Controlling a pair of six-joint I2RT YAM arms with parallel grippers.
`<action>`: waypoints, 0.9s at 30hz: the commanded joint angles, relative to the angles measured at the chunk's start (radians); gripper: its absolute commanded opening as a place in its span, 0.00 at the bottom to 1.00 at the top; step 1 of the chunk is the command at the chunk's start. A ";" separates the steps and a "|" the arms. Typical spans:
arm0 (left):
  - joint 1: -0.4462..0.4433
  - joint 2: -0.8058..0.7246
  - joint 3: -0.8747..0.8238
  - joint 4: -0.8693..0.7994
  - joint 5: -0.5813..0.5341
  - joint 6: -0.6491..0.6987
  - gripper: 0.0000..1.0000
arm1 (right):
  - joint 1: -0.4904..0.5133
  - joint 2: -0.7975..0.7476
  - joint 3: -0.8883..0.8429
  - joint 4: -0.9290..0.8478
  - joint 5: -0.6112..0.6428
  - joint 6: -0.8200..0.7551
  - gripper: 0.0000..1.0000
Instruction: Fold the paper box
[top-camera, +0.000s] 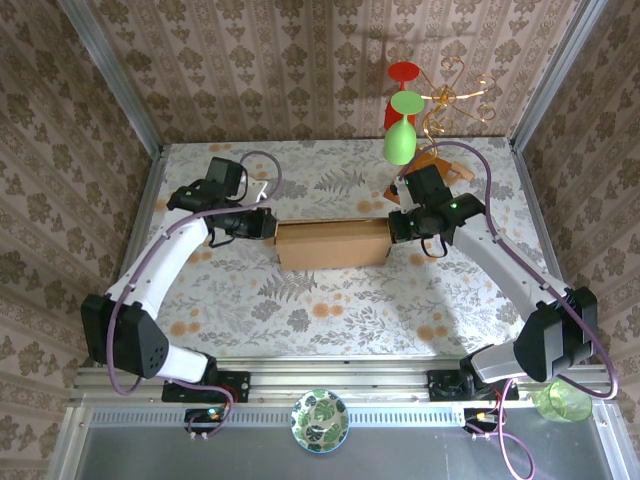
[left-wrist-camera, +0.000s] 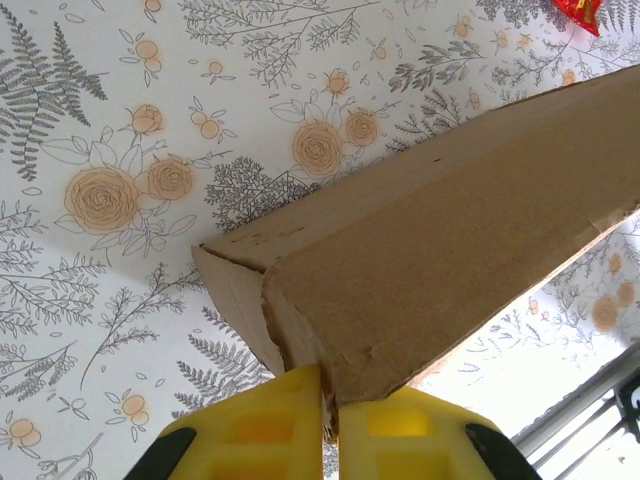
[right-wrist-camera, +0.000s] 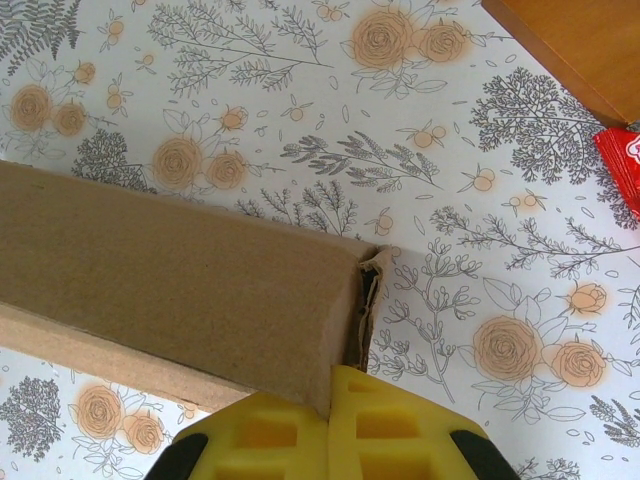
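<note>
The paper box (top-camera: 332, 243) is a plain tan cardboard block lying crosswise at the table's middle, its panels folded shut. My left gripper (top-camera: 270, 226) meets its left end. In the left wrist view the yellow pads (left-wrist-camera: 260, 430) are pinched on the ragged cardboard edge of the paper box (left-wrist-camera: 450, 230), so the left gripper (left-wrist-camera: 330, 400) is shut on it. My right gripper (top-camera: 392, 228) meets the right end. In the right wrist view the right gripper (right-wrist-camera: 330, 400) is shut on the corner of the paper box (right-wrist-camera: 170, 260), beside its layered end flaps.
A green and red ornament (top-camera: 402, 110) with gold wire stands at the back right. An orange-brown flat piece (right-wrist-camera: 580, 50) and a red packet (right-wrist-camera: 622, 165) lie behind my right gripper. A patterned bowl (top-camera: 319, 420) and a green cup (top-camera: 562, 400) sit at the near rail.
</note>
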 joint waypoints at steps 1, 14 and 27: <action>-0.012 0.031 0.061 -0.069 0.051 -0.052 0.10 | 0.002 0.037 -0.008 -0.115 0.004 0.014 0.00; -0.001 0.150 0.227 -0.273 0.126 -0.090 0.05 | 0.001 0.039 -0.010 -0.118 0.009 0.011 0.00; 0.035 0.211 0.304 -0.342 0.253 -0.090 0.04 | 0.001 0.040 -0.013 -0.116 0.009 0.012 0.00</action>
